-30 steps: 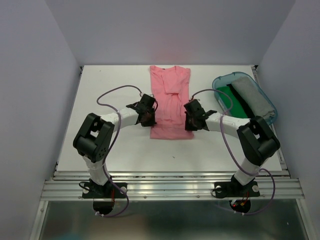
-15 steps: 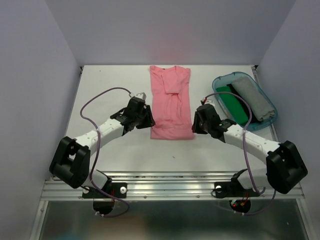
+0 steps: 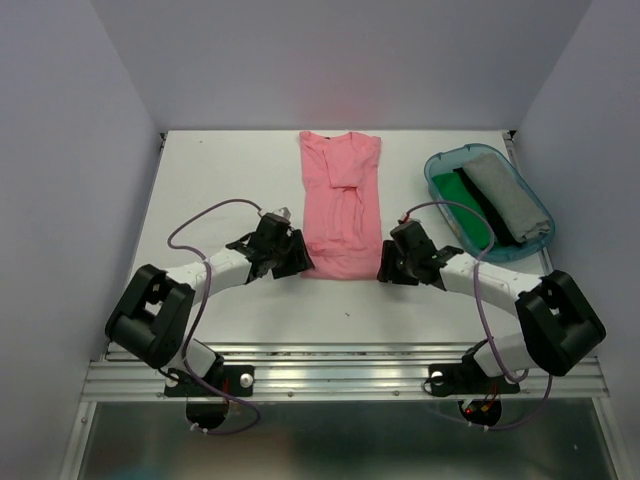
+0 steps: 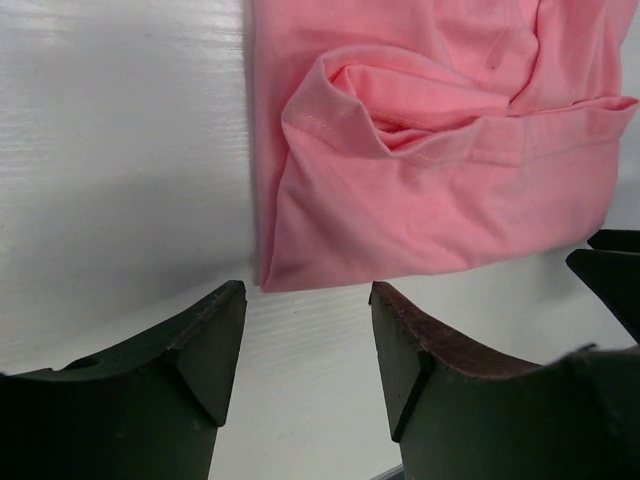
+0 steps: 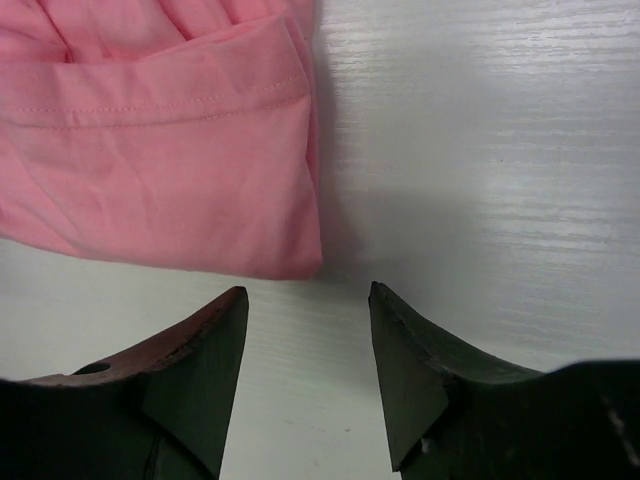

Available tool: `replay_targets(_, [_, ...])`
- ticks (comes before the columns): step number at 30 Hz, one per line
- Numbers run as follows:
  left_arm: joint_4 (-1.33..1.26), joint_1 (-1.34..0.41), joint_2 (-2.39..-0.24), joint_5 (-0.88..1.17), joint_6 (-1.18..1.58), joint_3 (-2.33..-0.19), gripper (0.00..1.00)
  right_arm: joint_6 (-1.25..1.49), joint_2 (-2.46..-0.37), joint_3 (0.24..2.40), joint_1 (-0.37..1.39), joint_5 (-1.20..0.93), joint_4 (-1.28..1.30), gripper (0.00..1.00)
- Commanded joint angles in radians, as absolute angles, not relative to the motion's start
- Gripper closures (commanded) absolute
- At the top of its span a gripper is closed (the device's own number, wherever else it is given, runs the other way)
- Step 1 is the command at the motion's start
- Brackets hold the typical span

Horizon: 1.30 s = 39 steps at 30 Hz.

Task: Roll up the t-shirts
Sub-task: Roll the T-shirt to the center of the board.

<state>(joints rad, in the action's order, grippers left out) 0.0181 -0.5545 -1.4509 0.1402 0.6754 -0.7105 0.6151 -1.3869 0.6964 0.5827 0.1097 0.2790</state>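
Evidently, both claws are closing to grip.

Top view: the left claw (image 3: 296,263) and right claw (image 3: 385,270), clenched over the shirt's (image 3: 342,205) near hem a second ago, now stand parted just outside its near corners. The shirt lies as a narrow folded strip from the worktop's (image 3: 200,200) far edge toward centre, unrolled.

Left wrist: the jaws are apart and empty, with the hem corner just ahead.

Right wrist: likewise at the opposite corner.

Judgement: folding appears complete, and rolling from the near hem has not begun.
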Motion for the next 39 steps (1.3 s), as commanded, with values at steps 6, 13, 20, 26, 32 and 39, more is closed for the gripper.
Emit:
replay_targets(6, [-0.074, -0.554, -1.511, 0.15, 0.681, -0.686, 0.5, 0.618, -1.448, 0.729, 0.569, 0.098, 0.17, 0.53])
replay_targets(13, [-0.086, -0.554, -1.542, 0.147, 0.678, -0.676, 0.71, 0.618, -1.476, 0.729, 0.569, 0.091, 0.158, 0.67])
replay_targets(20, [-0.077, -0.554, -1.529, 0.163, 0.684, -0.684, 1.0, 0.598, -1.459, 0.716, 0.569, 0.063, 0.146, 0.99])
replay_targets(26, [-0.015, -0.557, -1.442, 0.193, 0.695, -0.657, 1.0, 0.575, -1.387, 0.68, 0.569, -0.029, 0.198, 0.99])
replay_targets(32, [0.023, -0.581, -1.405, 0.206, 0.712, -0.601, 1.0, 0.594, -1.31, 0.635, 0.58, -0.058, 0.251, 0.99])
replay_targets(39, [0.067, -0.588, -1.325, 0.209, 0.732, -0.538, 1.0, 0.632, -1.275, 0.598, 0.641, -0.087, 0.279, 0.99])
